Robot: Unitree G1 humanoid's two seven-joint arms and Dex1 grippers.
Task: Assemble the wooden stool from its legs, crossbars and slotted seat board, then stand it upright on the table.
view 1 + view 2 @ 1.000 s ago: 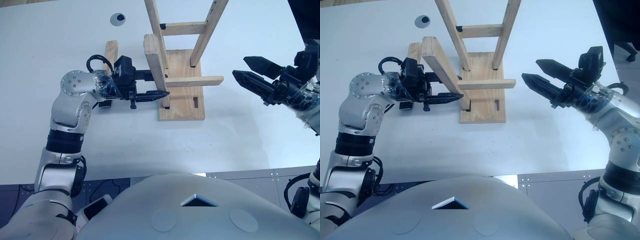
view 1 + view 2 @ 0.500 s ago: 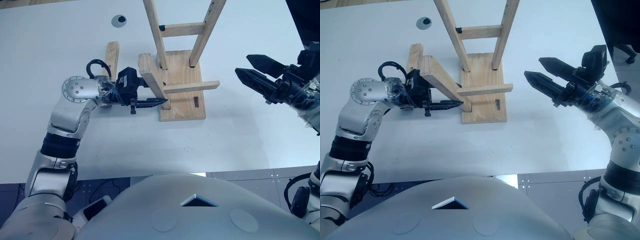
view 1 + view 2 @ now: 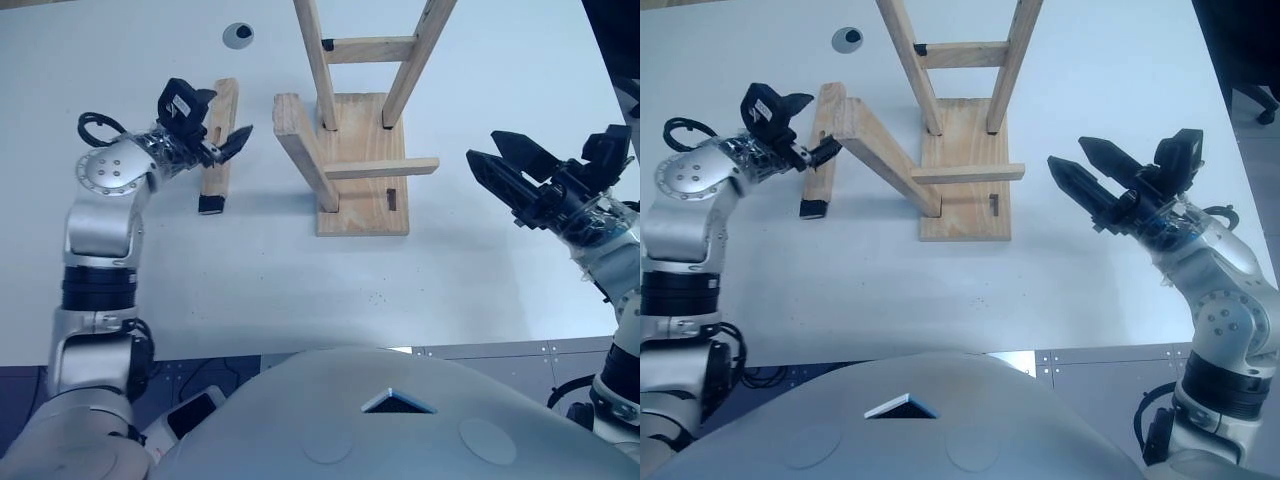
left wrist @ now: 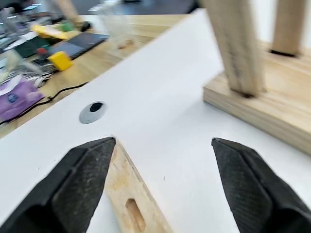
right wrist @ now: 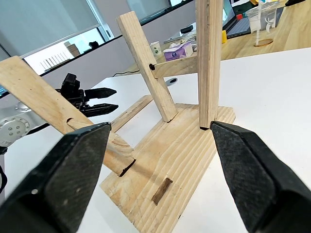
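Observation:
The slotted seat board (image 3: 362, 205) lies flat on the white table. Two legs stand in its far slots, joined by a crossbar (image 3: 370, 49). A third leg (image 3: 303, 148) leans out to the left from the near slot, with a second crossbar (image 3: 386, 168) sticking out of it to the right. A loose leg (image 3: 217, 146) lies on the table left of the board. My left gripper (image 3: 230, 143) hovers open just over that loose leg (image 4: 130, 204). My right gripper (image 3: 485, 148) is open in the air right of the board (image 5: 170, 160), holding nothing.
A round grommet hole (image 3: 238, 36) sits in the table behind the loose leg. An unfilled slot (image 3: 391, 200) shows at the board's near right. Bare white tabletop lies in front of the board, up to the table's near edge (image 3: 480, 345).
My left gripper has drawn away from the leaning third leg, going left and back to the loose leg. That third leg now leans freely. My right gripper has dropped slightly nearer.

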